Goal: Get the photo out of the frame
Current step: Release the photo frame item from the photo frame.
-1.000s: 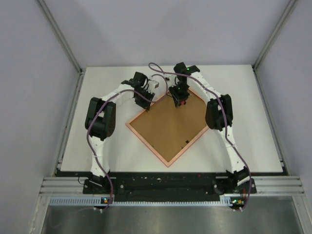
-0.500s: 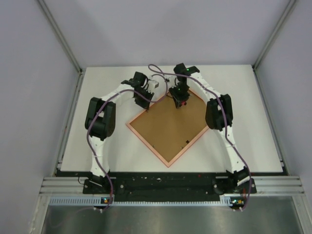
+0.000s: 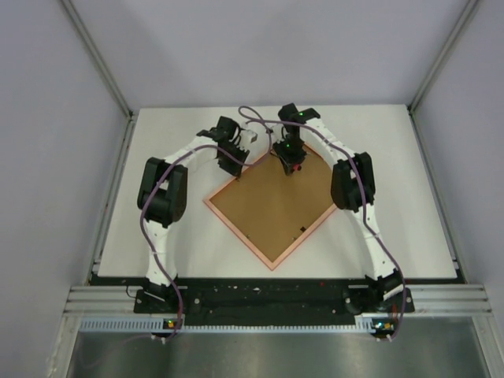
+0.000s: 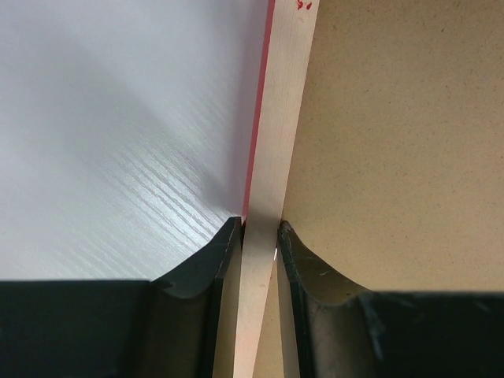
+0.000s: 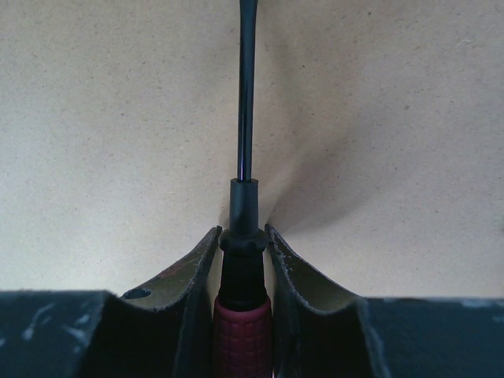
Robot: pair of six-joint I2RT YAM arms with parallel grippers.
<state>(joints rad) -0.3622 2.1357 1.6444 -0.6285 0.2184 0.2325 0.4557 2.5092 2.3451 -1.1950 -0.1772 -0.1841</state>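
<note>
The frame [image 3: 272,209] lies face down on the white table [image 3: 402,220], turned so its corners point like a diamond, one toward the arms and one away. Its brown back faces up, bordered by a thin reddish rim. The photo does not show in any view, since only the back of the frame can be seen.

The left tool [image 4: 258,228] is at the frame's far-left edge, nearer the left corner. In the left wrist view its two dark fingers are pressed in on the pale wooden rim, one on the outer side over the table and one on the inner side over the brown back, so it pinches the rim between them. A red line runs along the rim's outer side where it meets the table.

The right tool [image 5: 242,231] is over the brown back just inside the far corner, close to the left tool but apart from it. It is clamped on a screwdriver [image 5: 242,276] with a red ribbed handle and a black collar. The thin dark shaft points straight out from the fingers and lies across the brown board. Its tip runs out of the right wrist view, so I cannot tell whether it touches anything.

A small dark fitting [image 3: 302,229], perhaps a hanger or clip, sits on the back near the frame's right-hand edge, well apart from both tools.
</note>
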